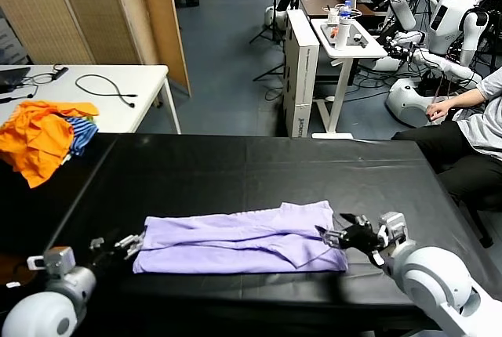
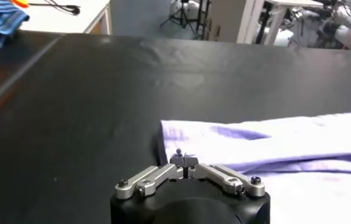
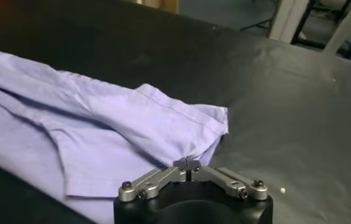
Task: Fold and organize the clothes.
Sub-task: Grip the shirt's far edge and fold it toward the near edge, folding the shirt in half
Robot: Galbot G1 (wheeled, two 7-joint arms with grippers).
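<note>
The clothes are one pale lilac T-shirt (image 1: 243, 239) lying flat in a long folded band across the near part of the black table (image 1: 235, 164). My left gripper (image 1: 133, 244) is low at the shirt's left end, and in the left wrist view its tips (image 2: 184, 161) are slightly apart at the hem of the T-shirt (image 2: 284, 140). My right gripper (image 1: 329, 235) is at the shirt's right end by the sleeve. In the right wrist view its tips (image 3: 187, 163) are partly open where the lilac cloth (image 3: 102, 122) reaches them. No purple print shows.
An orange and blue-striped pile of garments (image 1: 39, 137) lies at the table's far left corner. A white desk with cables (image 1: 118, 94) stands behind it. A seated person (image 1: 478, 117) is off the table's right side, with a white cart (image 1: 345, 39) farther back.
</note>
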